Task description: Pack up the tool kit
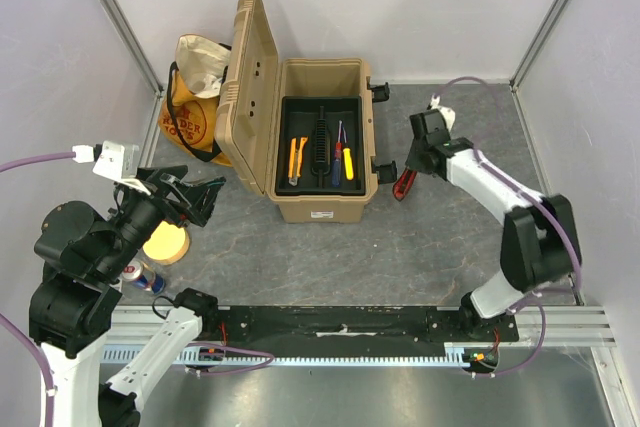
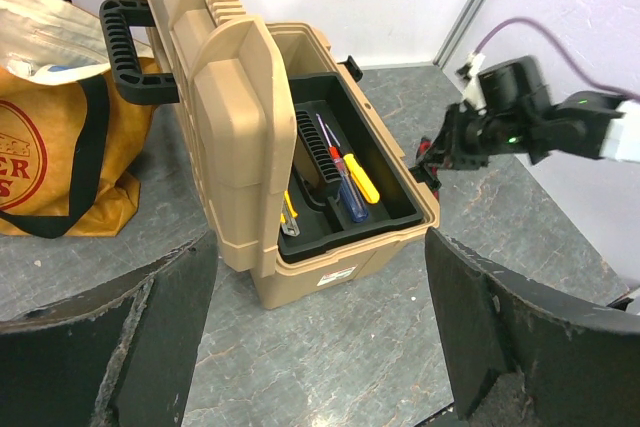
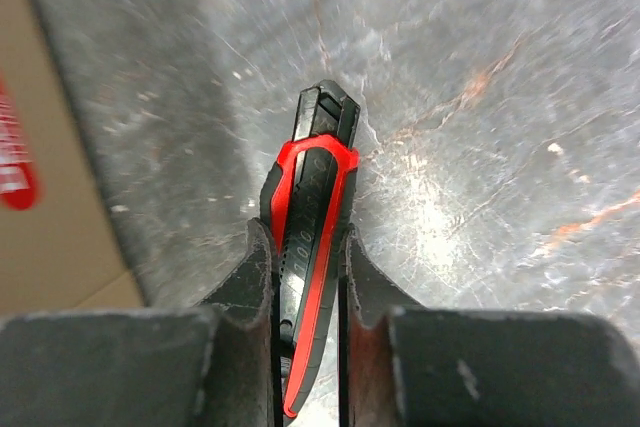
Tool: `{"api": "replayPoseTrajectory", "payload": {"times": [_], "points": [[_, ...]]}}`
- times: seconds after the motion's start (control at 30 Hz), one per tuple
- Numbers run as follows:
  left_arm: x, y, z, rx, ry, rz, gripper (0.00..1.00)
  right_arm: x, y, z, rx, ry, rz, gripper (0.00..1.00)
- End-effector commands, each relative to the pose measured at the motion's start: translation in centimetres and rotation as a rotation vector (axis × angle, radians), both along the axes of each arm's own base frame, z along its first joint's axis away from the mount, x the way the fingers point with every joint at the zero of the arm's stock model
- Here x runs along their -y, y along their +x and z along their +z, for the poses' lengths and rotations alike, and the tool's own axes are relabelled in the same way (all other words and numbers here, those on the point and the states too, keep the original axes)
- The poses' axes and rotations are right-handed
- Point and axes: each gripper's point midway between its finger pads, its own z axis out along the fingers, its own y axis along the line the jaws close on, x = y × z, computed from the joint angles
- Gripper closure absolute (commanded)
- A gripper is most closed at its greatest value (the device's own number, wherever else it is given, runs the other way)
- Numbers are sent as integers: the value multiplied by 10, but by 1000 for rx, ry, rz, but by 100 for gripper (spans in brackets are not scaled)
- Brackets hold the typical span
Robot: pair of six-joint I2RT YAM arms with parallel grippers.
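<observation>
- At the near left, the left gripper (image 1: 195, 199) hovers with fingers spread wide, holding nothing.
- Far left: an orange bag (image 1: 195, 117).
- Centre: the tan toolbox (image 1: 322, 209), lid open leftward, with hand tools (image 1: 347, 162) in its black tray (image 1: 320, 107).
- Just right of it, the right gripper (image 1: 413, 169) clamps a red-black utility knife (image 3: 312, 197).

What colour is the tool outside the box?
The tool is red and black; clearest in right wrist view.
</observation>
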Motion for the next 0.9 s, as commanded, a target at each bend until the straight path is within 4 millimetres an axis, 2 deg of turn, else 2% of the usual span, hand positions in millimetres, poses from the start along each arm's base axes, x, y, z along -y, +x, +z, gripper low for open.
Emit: {"api": "replayPoseTrajectory", "payload": {"times": [0.0,0.13,0.2,0.33,0.47,0.6,0.77,0.87], "points": [[0,-8,13,41,-15,-12,11,8,13,109,255,15,-26,100],[-1,-8,14,44,-16,-12,11,10,7,173,386,54,-18,100],[0,-8,14,42,-17,-15,11,5,5,204,453,97,12,100],[0,-9,15,45,-21,-17,11,-15,-4,246,534,202,98,100],[0,-10,15,44,-22,-18,11,-38,-12,270,581,280,169,100],[0,-10,15,43,-24,-18,11,-79,-23,286,613,326,261,100],[0,-10,15,43,-27,-18,11,-136,-28,291,616,347,341,100],[0,-12,14,46,-28,-18,11,-168,-29,284,603,347,373,100]]}}
